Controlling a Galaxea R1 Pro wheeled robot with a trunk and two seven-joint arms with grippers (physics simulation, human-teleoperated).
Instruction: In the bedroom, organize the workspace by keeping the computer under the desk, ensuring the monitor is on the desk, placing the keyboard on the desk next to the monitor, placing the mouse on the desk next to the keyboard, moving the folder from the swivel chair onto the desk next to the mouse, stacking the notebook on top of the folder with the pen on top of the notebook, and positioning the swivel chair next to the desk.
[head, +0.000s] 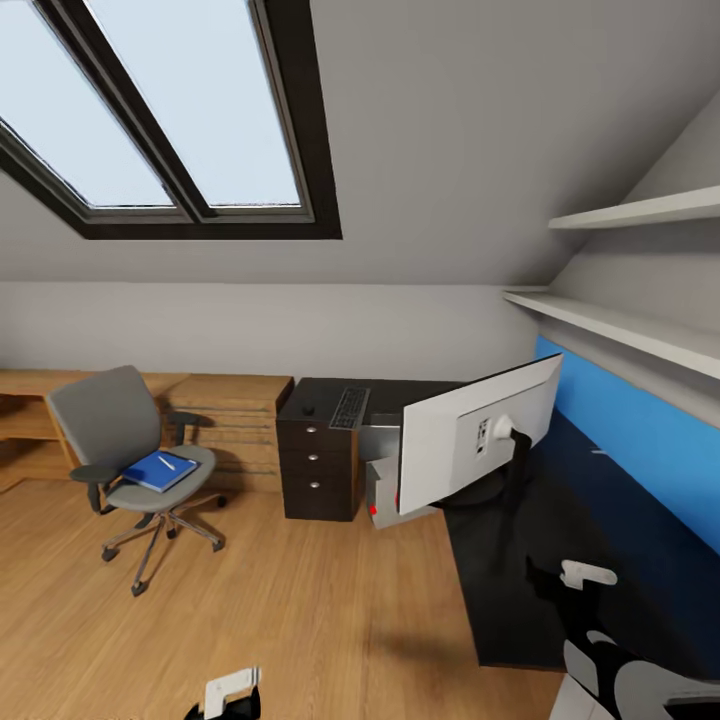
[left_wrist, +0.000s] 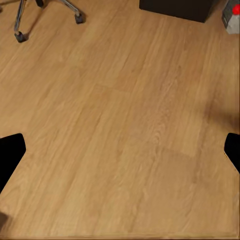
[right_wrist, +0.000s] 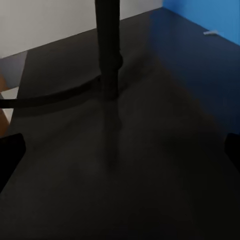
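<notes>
Desk (head: 560, 560), long, black, L-shaped, runs from centre frame down the right side of the head view against a blue wall panel (head: 640, 440); drawer block with silver knobs (head: 318, 455) at its far end. Monitor (head: 470, 435) stands on the desk, pale back toward the camera, centre right; its black stand post (right_wrist: 107, 45) and ring base show in the right wrist view. Swivel chair (head: 110, 425), grey, sits at left centre on the wooden floor (head: 300, 600), well apart from the desk. Computer (head: 385, 490), silver-grey with a red button, stands on the floor under the desk beside the drawers. Keyboard (head: 350, 407) lies on the desk's far end, small black mouse (head: 308, 409) just left of it. Blue folder (head: 158, 470) lies on the chair seat, white pen (head: 166, 462) on top. Right gripper (head: 585, 573), lower right, hovers over the desk near the monitor stand, jaws spread wide, nothing between them. Left gripper (head: 232, 690), bottom edge, over bare floor, jaws likewise wide and empty, far from the chair
</notes>
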